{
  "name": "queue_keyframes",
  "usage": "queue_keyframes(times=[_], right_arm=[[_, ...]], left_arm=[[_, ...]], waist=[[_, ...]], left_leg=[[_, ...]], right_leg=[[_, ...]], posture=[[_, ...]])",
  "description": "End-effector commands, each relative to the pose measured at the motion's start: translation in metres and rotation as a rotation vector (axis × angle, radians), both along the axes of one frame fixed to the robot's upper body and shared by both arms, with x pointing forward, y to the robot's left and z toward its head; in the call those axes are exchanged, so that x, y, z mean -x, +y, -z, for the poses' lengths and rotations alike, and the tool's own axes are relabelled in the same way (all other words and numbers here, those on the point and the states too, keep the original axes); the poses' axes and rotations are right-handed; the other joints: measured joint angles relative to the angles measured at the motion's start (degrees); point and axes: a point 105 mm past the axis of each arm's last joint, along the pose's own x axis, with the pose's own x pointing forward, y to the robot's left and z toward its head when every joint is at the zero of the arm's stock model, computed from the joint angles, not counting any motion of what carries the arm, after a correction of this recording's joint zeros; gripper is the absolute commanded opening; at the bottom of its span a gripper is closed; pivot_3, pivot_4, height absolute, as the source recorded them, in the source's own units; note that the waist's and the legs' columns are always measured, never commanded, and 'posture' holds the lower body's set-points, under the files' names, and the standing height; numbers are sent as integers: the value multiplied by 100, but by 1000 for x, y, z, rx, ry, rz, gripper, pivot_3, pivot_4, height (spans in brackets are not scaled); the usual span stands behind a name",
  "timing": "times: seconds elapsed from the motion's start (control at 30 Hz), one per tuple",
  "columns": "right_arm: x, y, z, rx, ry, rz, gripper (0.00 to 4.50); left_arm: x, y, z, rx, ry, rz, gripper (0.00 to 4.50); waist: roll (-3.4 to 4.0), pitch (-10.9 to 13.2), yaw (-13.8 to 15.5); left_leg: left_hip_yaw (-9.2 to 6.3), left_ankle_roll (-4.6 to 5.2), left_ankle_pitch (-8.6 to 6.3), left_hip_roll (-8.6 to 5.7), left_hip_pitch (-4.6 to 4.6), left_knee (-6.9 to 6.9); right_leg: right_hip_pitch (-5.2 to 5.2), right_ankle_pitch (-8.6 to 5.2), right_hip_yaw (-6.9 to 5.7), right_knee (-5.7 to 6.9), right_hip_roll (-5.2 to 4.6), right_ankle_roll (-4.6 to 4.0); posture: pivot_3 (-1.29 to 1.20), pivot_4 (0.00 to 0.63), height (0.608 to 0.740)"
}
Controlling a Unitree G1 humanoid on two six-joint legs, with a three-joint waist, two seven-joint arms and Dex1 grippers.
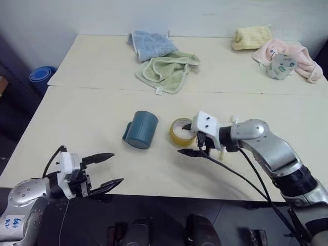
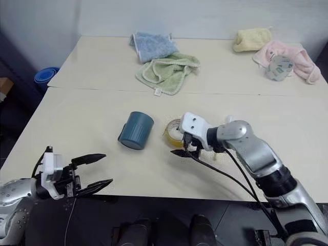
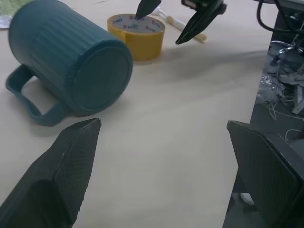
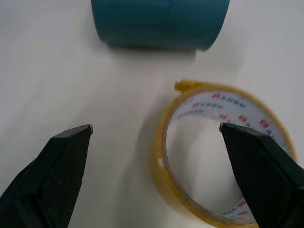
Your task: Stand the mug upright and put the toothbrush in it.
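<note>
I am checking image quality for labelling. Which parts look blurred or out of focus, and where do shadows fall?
Right wrist view: the mug looks soft, the tape roll sharper. Left wrist view: the left gripper's fingers look fairly sharp, and a soft shadow lies on the table beside the roll. Left eye view: even light, faint shadows.

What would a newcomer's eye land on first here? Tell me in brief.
The dark teal mug lying on its side mid-table, with the yellow tape roll beside it. The right tool hangs open over the tape roll, while the left tool waits open at the table's near edge. Crumpled towels lie along the far side.
</note>
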Motion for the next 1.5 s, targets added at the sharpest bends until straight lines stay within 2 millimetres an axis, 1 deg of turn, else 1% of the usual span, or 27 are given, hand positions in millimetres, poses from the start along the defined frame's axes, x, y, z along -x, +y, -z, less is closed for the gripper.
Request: queue_keyframes(times=[0.03,0.1,0.23,0.27,0.3,0.33,0.37,0.43,0.5,0.53,0.57,0.6,0.63,0.67,0.7,0.77,0.83,0.93,1.03,1.1,1.2,1.27,1.33,1.37,1.4,1.43,1.5], right_arm=[[0,6,14,99,24,-55,3539],[-8,6,13,108,-20,-48,2813],[-12,-3,6,94,-38,-48,1417],[-10,-3,-1,47,-48,-70,946],[-7,-3,-7,3,-45,-95,755],[-5,-7,-14,-34,-36,-89,314],[-3,-11,-22,-85,-45,-94,49],[12,-26,-50,-225,-60,-141,21],[17,-55,-78,-336,-82,-88,21],[15,-77,-86,-350,-78,-5,21],[11,-103,-87,-313,-68,96,21],[8,-124,-86,-255,-62,186,21],[6,-153,-79,-160,-39,294,21],[2,-192,-69,-92,-4,443,21],[2,-225,-59,-47,26,569,21],[2,-265,-40,15,38,691,21],[-2,-282,-24,47,20,725,21],[-9,-290,-13,15,-2,738,21],[-10,-291,-7,-17,-5,715,965],[-7,-293,-11,-42,-25,688,1604],[2,-294,-27,-86,-106,627,2675],[9,-288,-36,-84,-161,547,3284],[16,-275,-45,-101,-223,457,4036],[19,-259,-50,-167,-261,392,4417],[25,-239,-54,-236,-305,314,4417],[31,-225,-56,-284,-330,267,4417],[44,-194,-45,-334,-337,162,4417]], left_arm=[[4,-13,-6,-5,-28,44,4500],[4,-15,-7,-1,-30,50,4500],[1,-20,-10,3,-35,71,4500],[-1,-21,-11,12,-38,71,4500],[-3,-22,-13,18,-42,69,4500],[-4,-22,-14,21,-46,69,4500],[-6,-22,-15,24,-48,70,4500],[-9,-23,-19,41,-55,69,4500],[-11,-23,-23,56,-59,66,4500],[-12,-23,-25,61,-63,65,4500],[-13,-24,-27,69,-67,63,4500],[-14,-24,-29,74,-70,62,4500],[-15,-25,-31,81,-75,64,4500],[-15,-28,-33,87,-82,70,4500],[-16,-31,-35,93,-87,77,4500],[-16,-36,-37,103,-90,86,4500],[-17,-39,-38,112,-87,89,4500],[-18,-39,-38,118,-80,80,4500],[-22,-31,-38,123,-75,24,4500],[-23,-22,-35,108,-71,-12,4500],[-24,-2,-30,75,-77,-88,4500],[-24,14,-27,55,-70,-152,4500],[-22,30,-23,22,-66,-208,4500],[-20,46,-20,1,-55,-268,4500],[-18,64,-16,-31,-45,-338,4500],[-16,76,-13,-52,-38,-383,4500],[-13,110,-6,-63,36,-556,4500]], waist=[[0,0,-5],[-2,0,-2],[-2,1,1],[-3,1,2],[-4,2,14],[-4,2,8],[-4,2,9],[-6,4,30],[-7,6,40],[-8,7,40],[-7,8,53],[-7,8,79],[-7,8,97],[-9,8,118],[-13,6,129],[-25,3,133],[-22,5,93],[-4,14,-80],[19,17,-162],[20,17,-155],[19,18,-137],[18,19,-107],[17,19,-80],[17,19,-67],[17,20,-41],[14,18,-23],[1,16,-21]], left_leg=[[3,0,0,0,0,0],[6,-2,2,1,1,1],[14,-6,5,3,2,17],[15,-7,6,5,1,26],[15,-7,6,7,1,34],[14,-7,6,7,-2,42],[16,-7,6,7,-1,43],[12,-6,5,7,-2,46],[9,-4,4,7,-3,45],[9,-3,3,7,-4,45],[10,-2,2,6,-5,45],[11,0,1,3,-7,48],[12,2,0,2,-7,49],[15,4,-1,1,-6,51],[17,4,-1,2,-6,51],[25,5,0,3,-2,52],[46,6,0,5,4,51],[66,6,2,11,9,50],[75,6,3,14,16,44],[74,6,3,17,18,41],[68,5,3,19,14,42],[67,5,2,18,12,42],[64,5,2,17,11,45],[63,5,2,17,9,46],[66,5,2,16,10,47],[65,5,2,18,8,46],[65,-3,-3,32,21,38]], right_leg=[[0,0,0,-1,0,0],[2,0,1,0,0,0],[5,1,3,0,0,2],[7,1,3,4,0,2],[7,1,3,11,1,2],[8,1,3,14,1,2],[8,1,5,15,1,2],[9,1,4,20,1,2],[8,1,4,20,0,3],[9,2,3,19,0,3],[9,2,3,18,-1,3],[10,2,3,19,-3,4],[11,2,4,15,-5,4],[11,2,5,14,-4,5],[13,2,6,11,-3,5],[19,2,7,8,-2,4],[19,2,16,5,-3,4],[12,2,25,7,-1,4],[9,2,29,14,-2,3],[7,2,28,18,-1,3],[7,2,25,13,0,4],[8,2,25,10,0,4],[9,2,24,7,0,4],[10,2,24,5,0,4],[10,2,25,2,0,4],[10,2,25,0,1,4],[14,2,25,8,14,3]], posture=[[0,150,740],[0,150,740],[0,150,740],[0,150,740],[0,150,740],[0,150,740],[0,150,740],[0,150,740],[0,150,740],[0,150,740],[0,150,740],[0,150,740],[0,150,740],[0,150,740],[0,150,740],[0,150,740],[0,150,740],[0,150,740],[0,150,740],[0,150,740],[0,150,740],[0,150,740],[0,150,740],[0,150,740],[0,150,740],[0,150,740],[0,150,740]])
